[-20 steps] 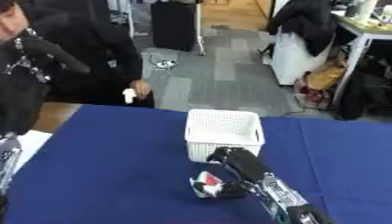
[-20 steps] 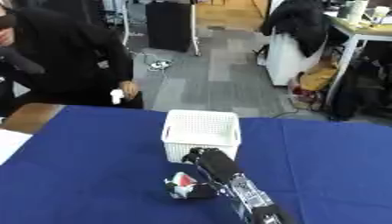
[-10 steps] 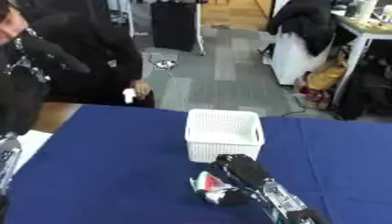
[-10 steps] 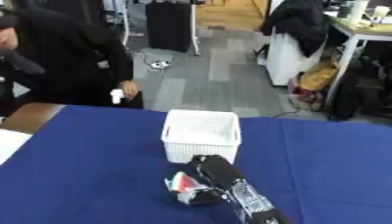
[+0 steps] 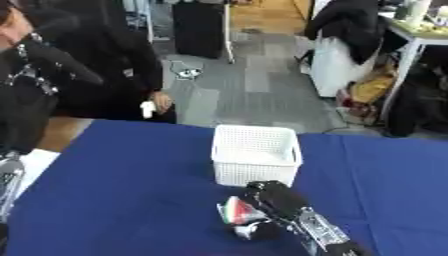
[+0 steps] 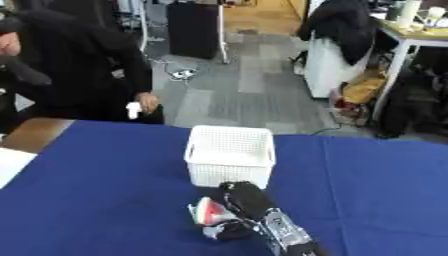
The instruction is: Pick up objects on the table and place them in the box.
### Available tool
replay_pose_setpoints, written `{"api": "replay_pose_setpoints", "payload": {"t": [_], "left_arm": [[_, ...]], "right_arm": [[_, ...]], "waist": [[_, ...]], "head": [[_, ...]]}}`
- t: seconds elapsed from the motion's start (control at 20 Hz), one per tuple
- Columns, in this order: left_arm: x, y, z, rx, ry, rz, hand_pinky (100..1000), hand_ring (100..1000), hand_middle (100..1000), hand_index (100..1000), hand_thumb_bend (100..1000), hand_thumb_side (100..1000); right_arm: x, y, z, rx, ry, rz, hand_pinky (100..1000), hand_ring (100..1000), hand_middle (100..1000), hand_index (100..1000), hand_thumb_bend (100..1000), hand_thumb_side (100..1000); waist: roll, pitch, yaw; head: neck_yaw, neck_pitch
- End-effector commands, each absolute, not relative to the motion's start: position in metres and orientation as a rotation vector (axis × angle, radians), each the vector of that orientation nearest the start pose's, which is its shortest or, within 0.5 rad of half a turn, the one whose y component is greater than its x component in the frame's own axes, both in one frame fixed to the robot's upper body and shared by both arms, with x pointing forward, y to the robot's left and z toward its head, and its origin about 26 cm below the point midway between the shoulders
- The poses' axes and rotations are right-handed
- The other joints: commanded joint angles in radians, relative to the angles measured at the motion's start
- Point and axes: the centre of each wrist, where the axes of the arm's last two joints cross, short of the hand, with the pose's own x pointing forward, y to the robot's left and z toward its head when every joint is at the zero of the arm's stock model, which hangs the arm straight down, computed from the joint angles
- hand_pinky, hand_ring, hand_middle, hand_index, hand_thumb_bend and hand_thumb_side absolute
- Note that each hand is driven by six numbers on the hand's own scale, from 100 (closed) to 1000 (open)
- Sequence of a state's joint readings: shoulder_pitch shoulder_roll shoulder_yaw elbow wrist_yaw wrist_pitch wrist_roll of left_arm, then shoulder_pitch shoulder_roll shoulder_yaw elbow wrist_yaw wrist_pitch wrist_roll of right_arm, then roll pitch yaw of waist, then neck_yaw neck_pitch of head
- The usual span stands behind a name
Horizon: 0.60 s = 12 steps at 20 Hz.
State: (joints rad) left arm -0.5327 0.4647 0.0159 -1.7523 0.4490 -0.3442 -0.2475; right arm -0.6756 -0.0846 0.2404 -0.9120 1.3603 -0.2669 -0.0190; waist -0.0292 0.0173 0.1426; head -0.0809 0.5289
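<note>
A white slatted box (image 5: 256, 160) stands on the blue table (image 5: 131, 200), a little right of the middle. Just in front of it my right hand (image 5: 273, 200) reaches in from the lower right, black with a silver wrist. Its fingers curl round a small red, white and green object (image 5: 234, 212) that sits low over the cloth. Part of the object is hidden behind the fingers. My left hand (image 5: 7, 182) shows as a silver and black shape at the left edge; its fingers are raised.
A white sheet (image 5: 31, 165) and a wooden strip (image 5: 61, 132) lie at the table's left edge. A person in black sits beyond the far left corner. Chairs, a desk and bags stand behind the table.
My right hand has closed around the red, white and green object and shifted slightly toward me. The camera has not moved.
</note>
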Motion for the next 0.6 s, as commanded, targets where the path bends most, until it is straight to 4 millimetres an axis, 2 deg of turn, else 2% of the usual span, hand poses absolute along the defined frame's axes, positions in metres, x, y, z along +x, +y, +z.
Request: {"api": "replay_pose_setpoints", "payload": {"t": [0.05,0.35,0.6], "left_arm": [[0.3528,0.2811,0.2499,-0.346,-2.581,-0.548,609,580,725,674,125,848],[0.353,0.2793,0.2507,-0.355,-2.584,-0.545,610,580,725,674,126,848],[0.3531,0.2768,0.2518,-0.366,-2.586,-0.543,610,581,725,674,126,848]], "right_arm": [[0.4287,-0.1492,0.039,-0.893,-1.617,1.734,655,616,659,778,608,1000],[0.4316,-0.1483,0.0421,-0.921,-1.633,1.751,656,616,651,760,612,1000],[0.4347,-0.1469,0.0456,-0.959,-1.655,1.743,623,596,632,743,622,1000]], "waist": [[0.007,-0.008,0.002],[0.007,-0.007,0.006],[0.008,-0.005,0.012]], "head": [[-0.011,-0.014],[-0.016,-0.015],[-0.024,-0.017]]}}
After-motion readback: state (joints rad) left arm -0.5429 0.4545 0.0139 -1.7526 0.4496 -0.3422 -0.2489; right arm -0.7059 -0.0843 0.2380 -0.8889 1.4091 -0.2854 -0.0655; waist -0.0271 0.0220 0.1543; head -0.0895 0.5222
